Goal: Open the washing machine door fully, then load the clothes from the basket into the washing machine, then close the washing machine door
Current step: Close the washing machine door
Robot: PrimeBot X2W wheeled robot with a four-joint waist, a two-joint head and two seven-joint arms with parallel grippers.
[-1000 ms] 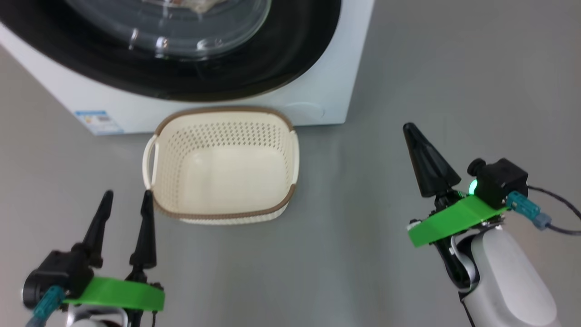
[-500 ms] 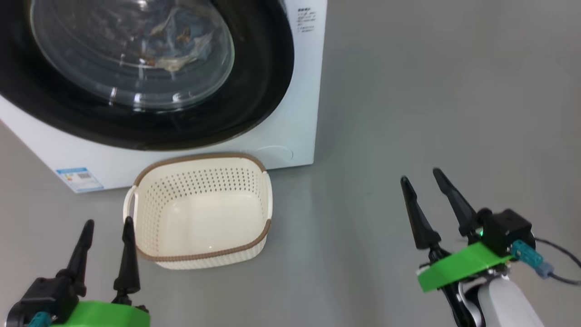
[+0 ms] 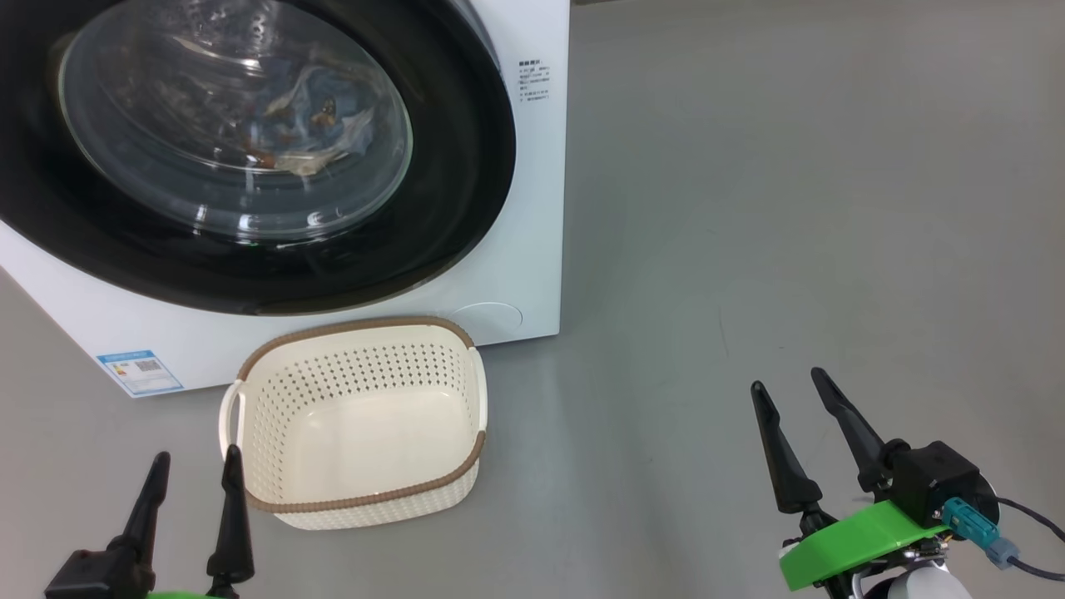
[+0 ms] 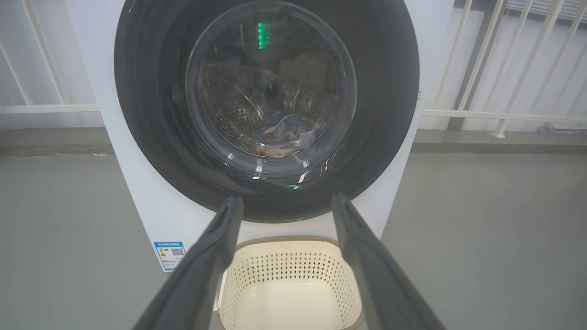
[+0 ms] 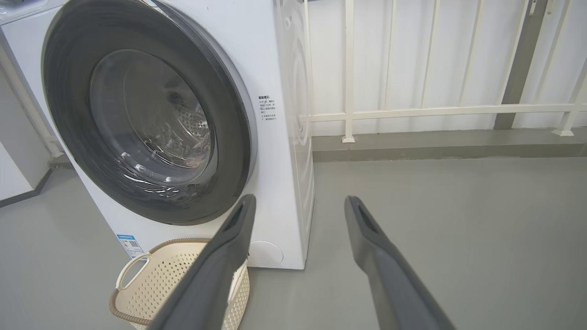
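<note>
The washing machine (image 3: pixel 532 208) (image 4: pixel 412 55) (image 5: pixel 284 151) stands with its black round door (image 3: pixel 466 150) (image 4: pixel 151 114) (image 5: pixel 69 105) shut. Behind the glass window the light blue clothes (image 3: pixel 320 112) (image 4: pixel 282 135) lie in the steel drum. The cream basket (image 3: pixel 358 420) (image 4: pixel 293 288) (image 5: pixel 169 279) sits on the floor in front of the machine, with nothing in it. My left gripper (image 3: pixel 195 456) (image 4: pixel 284 201) is open at the lower left, just left of the basket. My right gripper (image 3: pixel 786 378) (image 5: pixel 298 201) is open at the lower right, over bare floor.
Grey floor (image 3: pixel 790 208) stretches wide to the right of the machine. A white railing (image 5: pixel 435 110) (image 4: pixel 504 112) runs along the wall behind. A blue sticker (image 3: pixel 140 371) marks the machine's lower left front.
The head view has tilted up, so the door window now shows more and the basket sits lower. Both grippers sit lower in view; the right one has opened, so both its fingers show apart.
</note>
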